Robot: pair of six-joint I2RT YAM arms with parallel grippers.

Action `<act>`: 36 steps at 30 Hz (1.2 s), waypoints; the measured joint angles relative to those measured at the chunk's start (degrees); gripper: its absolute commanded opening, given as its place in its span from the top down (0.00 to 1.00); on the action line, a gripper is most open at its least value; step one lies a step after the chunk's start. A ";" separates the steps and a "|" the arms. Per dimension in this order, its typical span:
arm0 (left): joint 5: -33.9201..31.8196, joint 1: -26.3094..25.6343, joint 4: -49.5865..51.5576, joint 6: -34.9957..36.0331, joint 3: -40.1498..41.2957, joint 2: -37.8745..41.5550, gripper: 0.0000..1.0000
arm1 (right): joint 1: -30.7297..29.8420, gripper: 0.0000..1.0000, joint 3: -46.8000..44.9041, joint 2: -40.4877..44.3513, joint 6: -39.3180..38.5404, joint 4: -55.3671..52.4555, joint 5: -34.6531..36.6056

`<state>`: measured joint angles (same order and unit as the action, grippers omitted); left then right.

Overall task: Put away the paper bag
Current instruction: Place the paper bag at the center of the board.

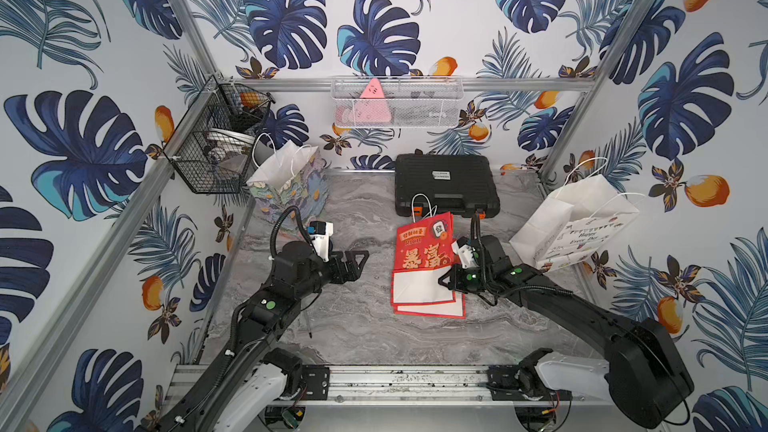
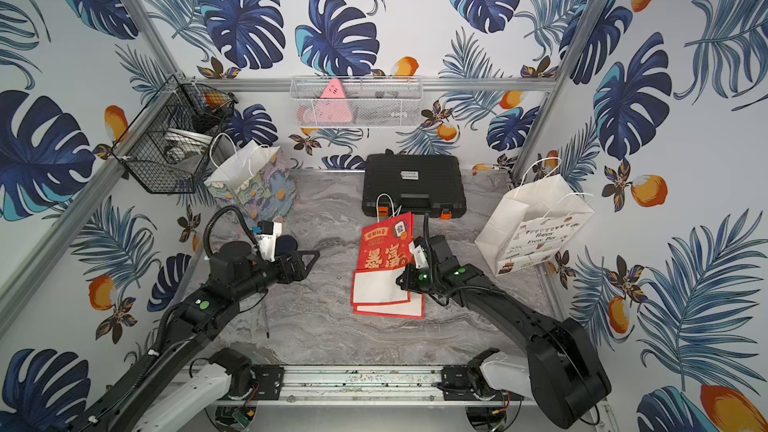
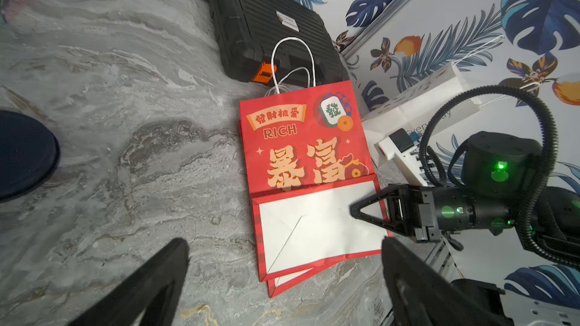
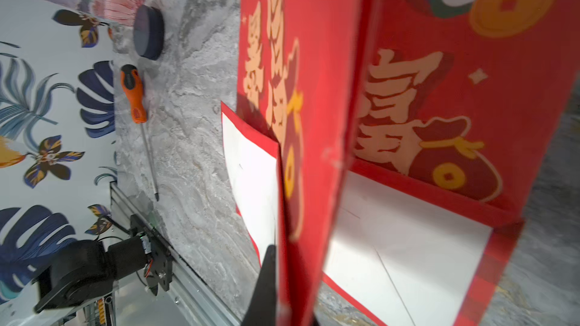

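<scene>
The red paper bag (image 1: pixel 422 255) (image 2: pixel 384 255) lies folded flat on the marble table (image 1: pixel 353 326), with its white bottom flap toward the front and its white handles against the black case. My right gripper (image 1: pixel 442 280) (image 2: pixel 400 280) (image 3: pixel 353 210) is shut on the bag's right side. In the right wrist view a red fold of the bag (image 4: pixel 439 89) stands between the jaws of the right gripper (image 4: pixel 295 277). My left gripper (image 1: pixel 362 261) (image 2: pixel 313 259) (image 3: pixel 284 246) is open and empty, left of the bag (image 3: pixel 301 152) and apart from it.
A black tool case (image 1: pixel 444 184) lies behind the bag. A floral bag (image 1: pixel 291 189) stands back left and a white bag (image 1: pixel 577 226) at the right. An orange screwdriver (image 4: pixel 135 95) and a dark disc (image 4: pixel 149 32) lie at the left. Wire baskets (image 1: pixel 216 147) (image 1: pixel 397 103) hang on the walls.
</scene>
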<state>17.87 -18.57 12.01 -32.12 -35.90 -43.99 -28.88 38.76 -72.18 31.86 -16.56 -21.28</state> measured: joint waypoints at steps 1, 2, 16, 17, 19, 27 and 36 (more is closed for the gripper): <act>0.37 0.00 0.00 -0.55 0.04 -0.55 0.01 | 0.00 0.96 0.15 -0.90 -0.11 -0.74 1.05; 0.68 0.00 -0.07 -0.85 0.11 -0.90 0.01 | 0.00 0.93 0.15 -1.60 -0.22 -1.51 2.12; 3.34 0.00 -3.23 -2.49 2.78 -0.76 0.01 | 0.00 0.16 3.89 -1.09 -1.09 -12.92 20.20; 3.32 0.00 -3.58 -2.49 2.84 -0.31 0.01 | 0.00 0.16 4.57 1.75 -1.46 -13.62 21.40; 3.39 0.00 -5.33 -2.36 2.82 -0.02 0.01 | 0.00 0.16 5.75 7.80 -1.62 -14.34 23.71; 3.76 -13.46 -14.38 2.47 -7.02 -15.39 0.04 | 0.00 0.16 10.86 29.81 -5.38 -16.72 36.00; -0.33 -33.77 -30.49 11.28 -24.92 -44.61 0.08 | 0.02 0.15 20.57 42.03 -7.21 -24.48 44.22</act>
<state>17.54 -52.34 -18.48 -20.84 -60.82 -88.60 -28.86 59.33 -30.15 24.64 -41.04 22.94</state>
